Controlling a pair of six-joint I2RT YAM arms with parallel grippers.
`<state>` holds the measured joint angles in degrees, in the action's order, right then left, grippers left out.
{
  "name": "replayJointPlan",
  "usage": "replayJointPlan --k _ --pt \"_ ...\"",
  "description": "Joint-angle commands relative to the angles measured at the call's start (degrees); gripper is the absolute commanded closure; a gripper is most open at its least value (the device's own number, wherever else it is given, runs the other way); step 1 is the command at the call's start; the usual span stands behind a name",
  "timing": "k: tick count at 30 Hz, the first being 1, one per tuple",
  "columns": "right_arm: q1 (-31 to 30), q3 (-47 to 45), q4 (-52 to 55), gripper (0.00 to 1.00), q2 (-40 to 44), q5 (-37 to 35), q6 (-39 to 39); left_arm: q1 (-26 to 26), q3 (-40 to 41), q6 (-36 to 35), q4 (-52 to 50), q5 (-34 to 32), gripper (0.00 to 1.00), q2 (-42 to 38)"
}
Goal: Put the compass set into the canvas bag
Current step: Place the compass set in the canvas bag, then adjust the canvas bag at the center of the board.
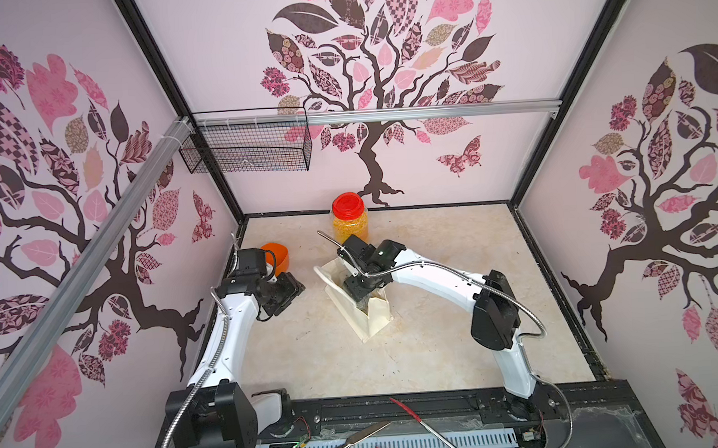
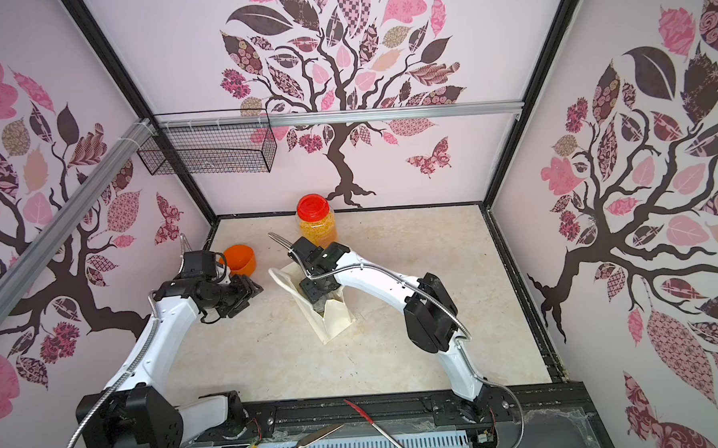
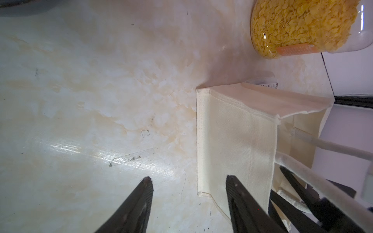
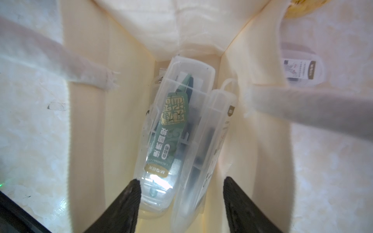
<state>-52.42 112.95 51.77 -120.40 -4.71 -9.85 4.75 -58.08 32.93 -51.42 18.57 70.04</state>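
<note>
Parted, the right claw (image 4: 181, 181) hangs in the mouth of the bag (image 4: 121, 100), the compass set (image 4: 173, 129) lying loose inside just beneath its tips. Both handles (image 4: 80, 68) flank the claw; the jar (image 1: 349, 219) stands beyond. Near the bag the left claw (image 3: 188, 179) hovers, parted and empty.

A green label (image 4: 168, 133) on the compass set (image 4: 193, 84) reads "M&G" and Chinese "圆规".

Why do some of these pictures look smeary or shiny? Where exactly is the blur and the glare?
In the right wrist view a handle of the canvas bag is a soft blur close to the lens, and a white glare spot sits on the clear compass set. In the left wrist view a bright streak shines on the table. In a top view the frame posts splay outward, probably a wide-lens bend.
</note>
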Motion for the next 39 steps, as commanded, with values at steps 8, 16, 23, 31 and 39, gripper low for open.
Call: replayJointPlan --k 8,16,23,31,39 --pt "0.89 6.95 -2.58 0.23 11.2 -1.08 5.81 -4.59 -14.14 0.4 -7.46 -15.06 0.38 -4.88" --pt "8.87 13.3 -1.39 0.2 14.97 2.24 4.96 -5.85 -20.16 3.31 -10.91 -13.99 0.38 -4.8" --pt "17.32 4.36 -4.33 0.16 17.65 1.29 6.45 -11.95 -21.37 5.7 -9.55 -10.21 0.39 -3.82" --pt "24.86 -9.7 -9.56 0.15 21.21 5.1 1.85 -19.48 -20.81 7.51 -6.66 -8.54 0.43 -1.17" --pt "25.51 -16.02 -12.75 0.14 21.41 5.65 0.61 -21.74 -18.88 6.97 -5.82 -6.76 0.59 3.51"
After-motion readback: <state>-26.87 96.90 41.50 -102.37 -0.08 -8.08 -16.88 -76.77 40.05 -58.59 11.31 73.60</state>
